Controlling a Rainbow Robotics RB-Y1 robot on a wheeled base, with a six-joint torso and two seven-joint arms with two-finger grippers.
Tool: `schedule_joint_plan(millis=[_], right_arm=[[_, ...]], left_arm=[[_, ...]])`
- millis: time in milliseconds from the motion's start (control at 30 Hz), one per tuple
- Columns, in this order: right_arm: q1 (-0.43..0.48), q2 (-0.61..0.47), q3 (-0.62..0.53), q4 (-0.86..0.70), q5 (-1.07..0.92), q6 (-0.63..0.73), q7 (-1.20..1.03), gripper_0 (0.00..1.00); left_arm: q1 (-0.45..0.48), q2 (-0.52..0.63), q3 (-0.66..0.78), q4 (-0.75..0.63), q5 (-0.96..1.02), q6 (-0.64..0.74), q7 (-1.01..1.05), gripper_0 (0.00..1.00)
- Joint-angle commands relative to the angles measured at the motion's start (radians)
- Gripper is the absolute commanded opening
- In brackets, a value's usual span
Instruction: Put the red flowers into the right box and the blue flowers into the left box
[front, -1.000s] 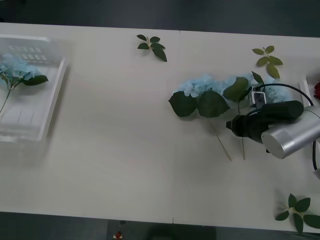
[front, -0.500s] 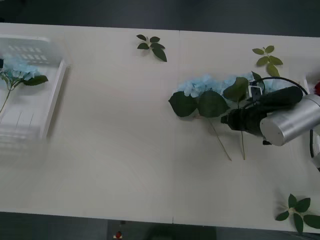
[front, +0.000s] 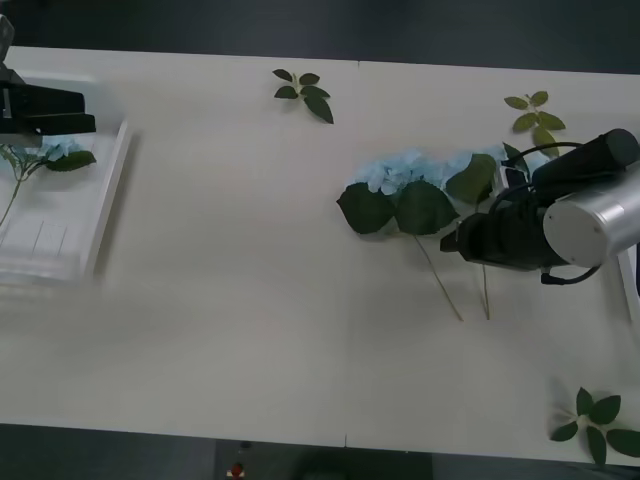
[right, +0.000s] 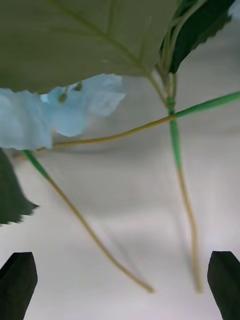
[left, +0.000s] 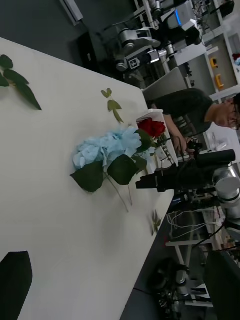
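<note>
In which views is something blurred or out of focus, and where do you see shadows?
Front view: the left box looks smeared along its near edge, while the blue flowers on the table are fairly sharp. Right wrist view: the big leaf close to the lens is soft, and the stems cast pale, diffuse shadows on the table. Left wrist view: the room behind is sharp; the red flowers are clear.

The right gripper (right: 120, 285) hangs low over the pale worktop (right: 125, 220), its two dark fingertips (right: 17, 282) set wide apart at the corners with nothing between them. Just beyond lie the blue flowers (right: 75, 110): a pale-blue cluster under a broad green leaf, a darker leaf off to one side. Two thin stems, green near the bloom and tan farther down, run toward the gripper and end short of its fingertips.
</note>
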Motion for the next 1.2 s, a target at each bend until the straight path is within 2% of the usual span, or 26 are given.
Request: schedule_joint_plan(millis=[33, 200, 367, 433, 567, 767, 1033, 1200], right_arm=[[-0.006, -0.008, 0.006, -0.021, -0.063, -0.072, -0.294, 1.0], [0.002, 0.003, 0.009, -0.021, -0.075, -0.173, -0.552, 1.0], [0.005, 0.005, 0.013, -0.017, -0.052, -0.201, -0.668, 1.0], [0.008, 0.0, 0.013, -0.018, -0.047, -0.207, -0.687, 1.0], [0.04, -0.006, -0.028, -0.055, -0.04, -0.207, -0.702, 1.0], [0.103, -0.05, -0.083, -0.12, -0.055, -0.176, -0.78, 1.0], [0.117, -0.087, -0.085, -0.086, -0.06, -0.199, -0.811, 1.0], [0.106, -0.089, -0.073, -0.051, -0.049, -0.199, -0.817, 1.0]], left_arm=[[-0.024, -0.017, 0.023, -0.013, 0.038, 0.025, -0.055, 1.0], [-0.023, -0.091, 0.029, -0.022, 0.06, 0.048, -0.07, 1.0], [-0.017, -0.178, 0.041, -0.044, 0.051, 0.059, -0.082, 1.0], [-0.01, -0.224, 0.076, -0.052, 0.003, 0.062, -0.085, 1.0], [-0.004, -0.339, 0.217, -0.078, -0.212, 0.071, -0.076, 1.0], [-0.006, -0.453, 0.279, -0.147, -0.339, 0.071, -0.044, 1.0], [0.028, -0.525, 0.279, -0.23, -0.356, 0.064, -0.013, 1.0], [0.118, -0.522, 0.276, -0.4, -0.368, -0.034, 0.04, 1.0]])
